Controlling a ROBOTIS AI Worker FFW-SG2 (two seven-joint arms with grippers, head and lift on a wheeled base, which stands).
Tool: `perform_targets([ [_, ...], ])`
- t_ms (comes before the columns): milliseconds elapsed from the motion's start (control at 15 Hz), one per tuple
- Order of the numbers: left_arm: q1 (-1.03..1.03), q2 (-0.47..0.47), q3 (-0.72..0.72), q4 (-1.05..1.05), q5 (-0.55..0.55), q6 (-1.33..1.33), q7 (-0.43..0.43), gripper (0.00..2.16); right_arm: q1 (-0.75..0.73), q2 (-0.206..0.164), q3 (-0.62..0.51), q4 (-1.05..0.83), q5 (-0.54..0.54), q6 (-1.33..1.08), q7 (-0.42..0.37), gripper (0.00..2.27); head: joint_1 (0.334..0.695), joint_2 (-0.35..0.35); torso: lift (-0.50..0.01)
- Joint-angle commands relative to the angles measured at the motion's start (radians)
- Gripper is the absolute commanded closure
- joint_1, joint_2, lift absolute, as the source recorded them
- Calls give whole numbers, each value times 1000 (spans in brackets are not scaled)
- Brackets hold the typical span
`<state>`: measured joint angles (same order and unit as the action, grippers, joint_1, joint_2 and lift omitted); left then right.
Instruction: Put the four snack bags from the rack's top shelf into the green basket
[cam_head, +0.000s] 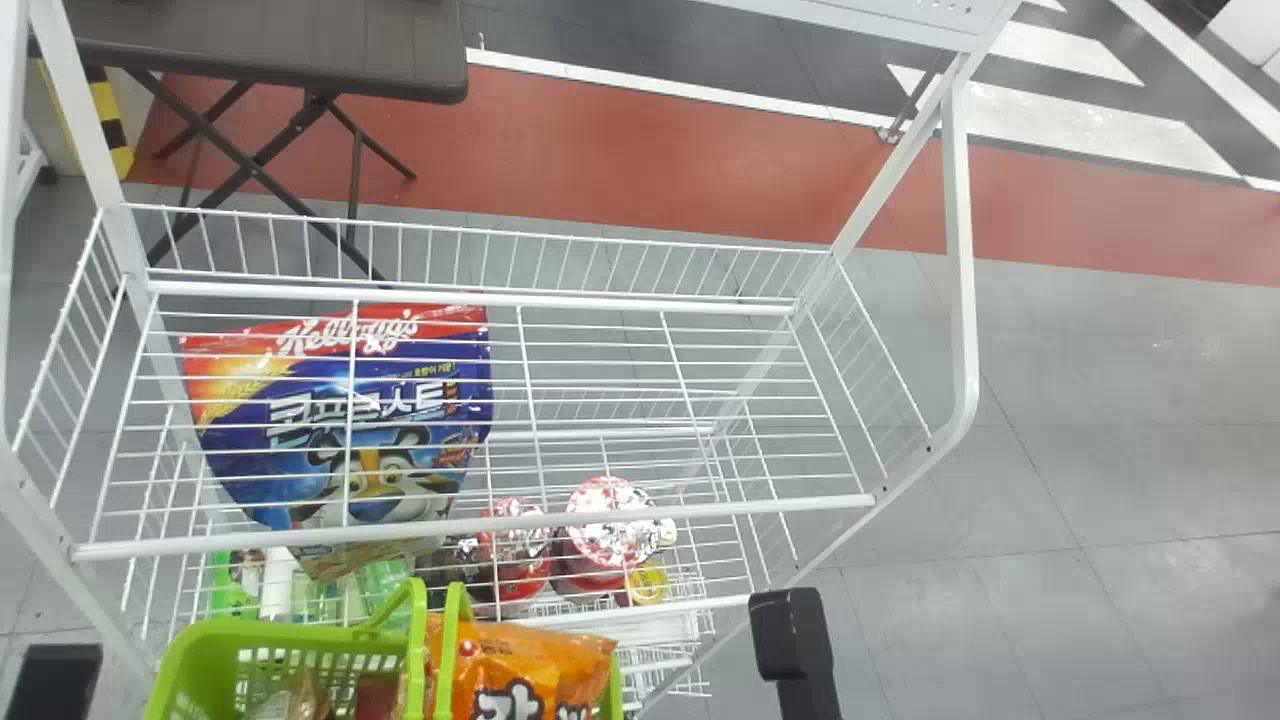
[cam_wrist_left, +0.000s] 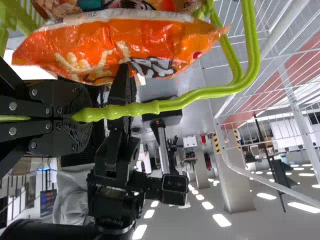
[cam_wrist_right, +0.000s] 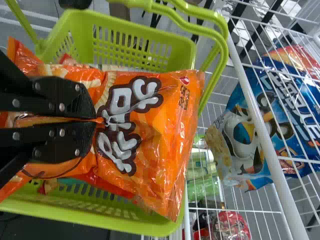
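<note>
The white rack (cam_head: 470, 298) is largest, its rounded tube frame holding straight-wire grid shelves. Beyond it is a dark, flat-topped table (cam_head: 280, 45) on thin crossed legs. Beside the rack's near side, the green basket (cam_head: 190, 672) is moulded plastic with slotted walls and smooth looped handles (cam_wrist_left: 200, 95). A broad, glossy blue-and-red pouch (cam_head: 330, 380), flared at the top, shows through the rack's wires. The orange snack bag (cam_wrist_right: 167, 130), its shiny film puffed and creased, lies at the basket's opening; other crinkled packets (cam_wrist_left: 140, 5) are packed beneath. The right gripper (cam_wrist_right: 97, 120) has its flat, black, rivet-studded fingers closed on the bag's gathered film. The left gripper (cam_wrist_left: 84, 114) pinches the handles at their ribbed grip. Lower in the rack are rounded red tubs (cam_head: 608, 530) with shiny, patterned tops, and a small yellow disc-shaped piece (cam_head: 647, 582).
</note>
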<state>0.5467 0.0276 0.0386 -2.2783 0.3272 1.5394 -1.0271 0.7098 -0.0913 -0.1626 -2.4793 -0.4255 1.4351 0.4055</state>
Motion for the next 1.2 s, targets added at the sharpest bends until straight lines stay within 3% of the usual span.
perform_targets([
  [0,2,0,0,-1,1,0,-1,2145,10,-4,-11,-23,-9,28,3,6,695,-350,0],
  [467,7,-2,0,-1,7,0,2,2145,33,-4,-66,-112,-22,67,15,56,695,-350,0],
  [600,7,-2,-2,-1,7,0,7,2145,37,1,-84,-165,14,-25,12,56,695,-350,0],
  [733,7,-3,-5,0,9,-3,13,2145,57,5,-69,-171,83,-322,3,46,695,-350,0],
  [933,16,-9,-2,5,18,0,16,2145,86,5,71,-116,275,-930,-20,36,695,-350,0],
  [1067,25,-9,0,6,23,0,35,2145,94,4,146,-53,317,-1200,-33,39,695,-350,0],
  [1133,30,-11,4,8,24,0,41,2145,102,2,181,-23,336,-1325,-76,39,695,-350,0],
])
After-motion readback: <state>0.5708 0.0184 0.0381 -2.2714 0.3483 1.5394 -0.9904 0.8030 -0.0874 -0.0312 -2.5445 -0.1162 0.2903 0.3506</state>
